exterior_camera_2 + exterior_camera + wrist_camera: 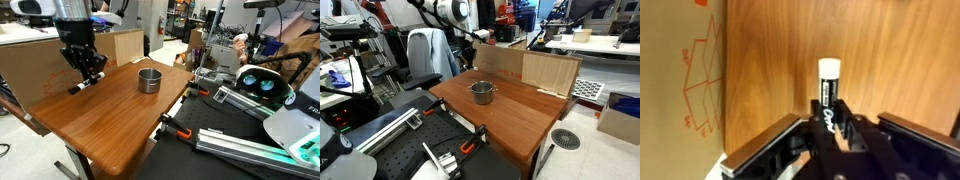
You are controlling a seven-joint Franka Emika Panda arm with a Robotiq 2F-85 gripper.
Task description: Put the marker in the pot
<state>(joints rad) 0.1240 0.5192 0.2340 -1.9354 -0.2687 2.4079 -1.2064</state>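
Note:
The marker [829, 85] is a dark stick with a white end, seen in the wrist view between my fingertips. My gripper [832, 122] is shut on it. In an exterior view my gripper [86, 70] holds the marker [78, 87] tilted and low over the far left part of the wooden table [110, 130], near the cardboard. The shiny silver pot [149, 80] stands upright to the right of the gripper, about a pot's width or two away. The pot [483, 93] and gripper [477, 37] show in both exterior views. The marker is too small to make out in one of them.
Cardboard boxes [30, 60] stand along the table's back edge and also show in an exterior view [535, 68] and the wrist view [695, 70]. Clamps and metal rails [240, 140] lie past the table's near side. An office chair [425, 55] stands behind.

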